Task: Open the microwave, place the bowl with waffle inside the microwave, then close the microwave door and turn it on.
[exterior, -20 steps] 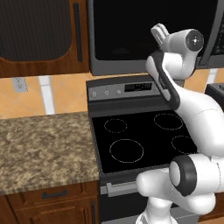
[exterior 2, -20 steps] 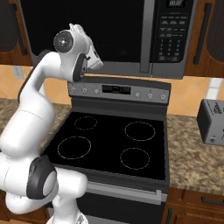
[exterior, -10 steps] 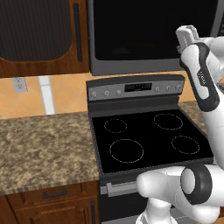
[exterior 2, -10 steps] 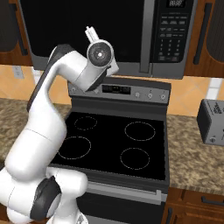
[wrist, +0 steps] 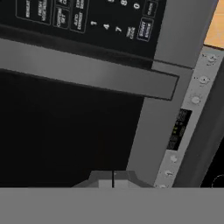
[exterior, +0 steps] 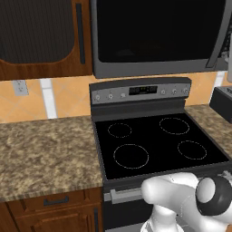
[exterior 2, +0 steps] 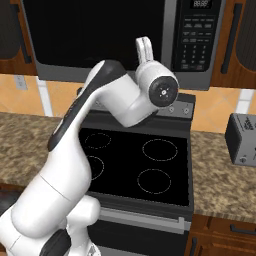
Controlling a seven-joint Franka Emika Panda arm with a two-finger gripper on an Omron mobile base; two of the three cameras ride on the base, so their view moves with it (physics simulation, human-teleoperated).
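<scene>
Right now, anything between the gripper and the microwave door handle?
Nothing. In the hand view the shut gripper points at the microwave door, and only bare black glass separates it from the handle.

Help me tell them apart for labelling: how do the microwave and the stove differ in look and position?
The microwave hangs on the wall between cabinets, while the stove sits below it, set into the counter. The microwave shows an upright glossy door with a keypad to its right; the stove shows a flat glass top with four burner rings. The microwave looks wider than the stove. Both are black with grey trim.
</scene>
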